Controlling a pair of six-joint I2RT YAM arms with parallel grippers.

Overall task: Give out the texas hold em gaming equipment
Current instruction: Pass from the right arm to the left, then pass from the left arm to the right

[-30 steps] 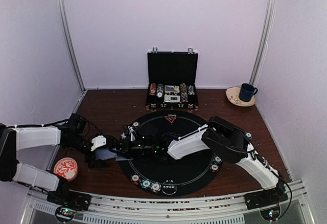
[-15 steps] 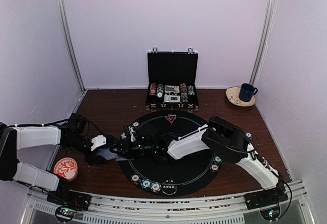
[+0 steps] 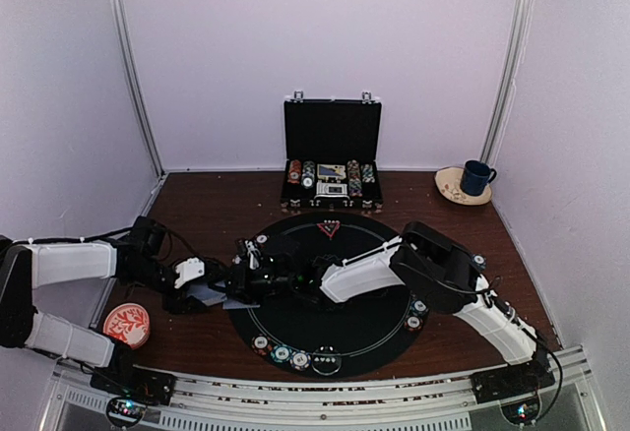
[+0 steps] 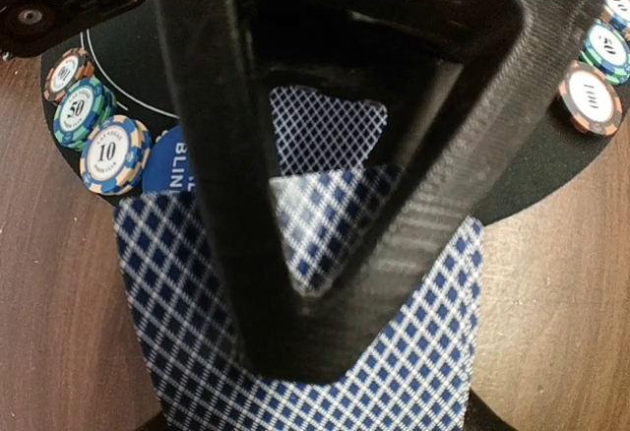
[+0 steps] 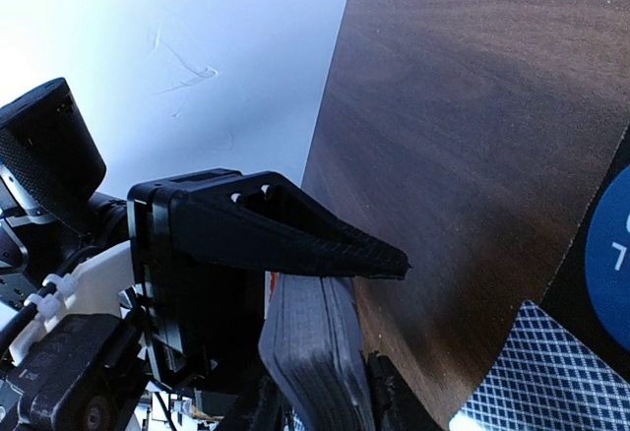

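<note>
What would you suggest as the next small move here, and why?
Probably the right hand should draw the top card off the thick deck of blue-diamond-backed cards toward the round black mat: the left hand clamps that deck at the mat's left edge, and the right hand sits right beside it.

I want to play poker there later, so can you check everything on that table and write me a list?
Surface: brown wooden table with a round black mat.
Job's things: deck of cards held at the mat's left edge; chips around the mat's rim; blue disc beside them; red triangle at the mat's far edge; open black briefcase of chips and cards.
Clutter: blue mug on a saucer, red-and-white dish.
End effectors: left end effector shut on the deck; right end effector close beside it, open or shut unclear.
Cables: black cable along the left arm.
Surroundings: white walls.
</note>
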